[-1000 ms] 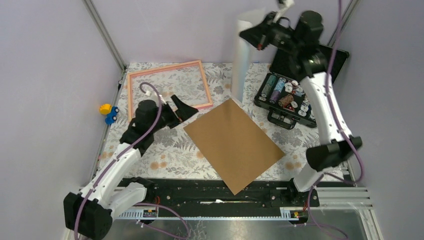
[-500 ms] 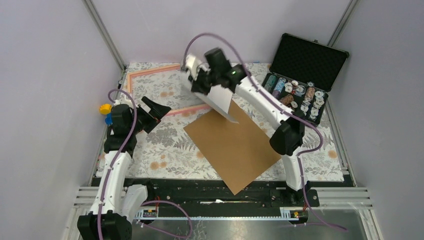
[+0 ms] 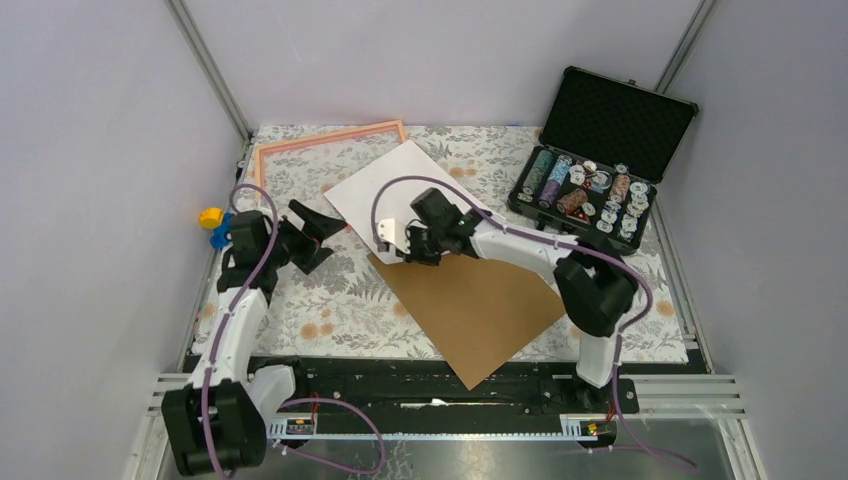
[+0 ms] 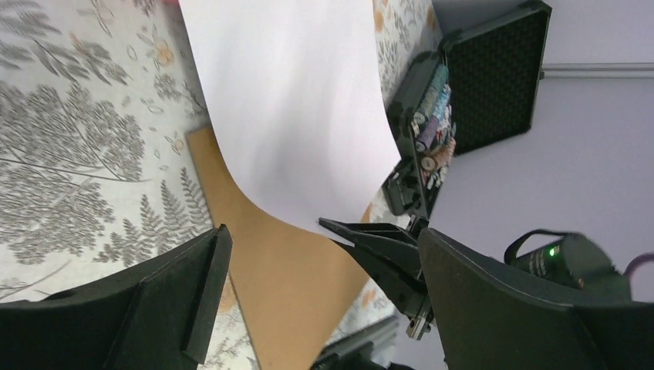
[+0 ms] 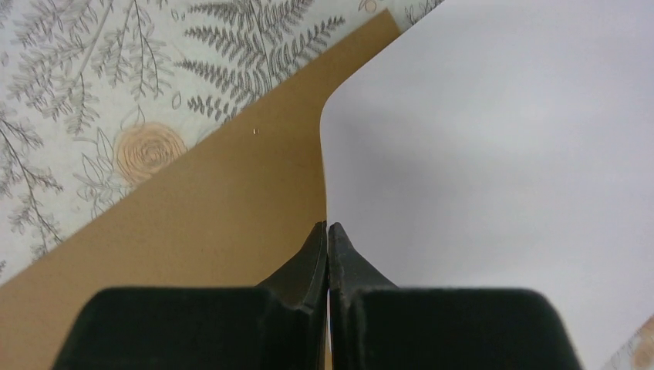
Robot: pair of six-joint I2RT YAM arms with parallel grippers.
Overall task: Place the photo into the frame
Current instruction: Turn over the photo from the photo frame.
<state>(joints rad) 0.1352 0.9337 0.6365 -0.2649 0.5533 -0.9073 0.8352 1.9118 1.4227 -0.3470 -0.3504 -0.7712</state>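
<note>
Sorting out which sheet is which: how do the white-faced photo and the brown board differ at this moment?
The photo shows a plain white face; the brown board is tan. The photo is pinched at one edge by the right gripper, jaws shut, and curves; the brown board lies flat, ungripped. Both are thin rectangular sheets.

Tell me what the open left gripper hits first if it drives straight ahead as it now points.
Probably the near edge of the large rectangular photo, white side up, where the right gripper pinches it over the brown backing board; depth is unclear.
</note>
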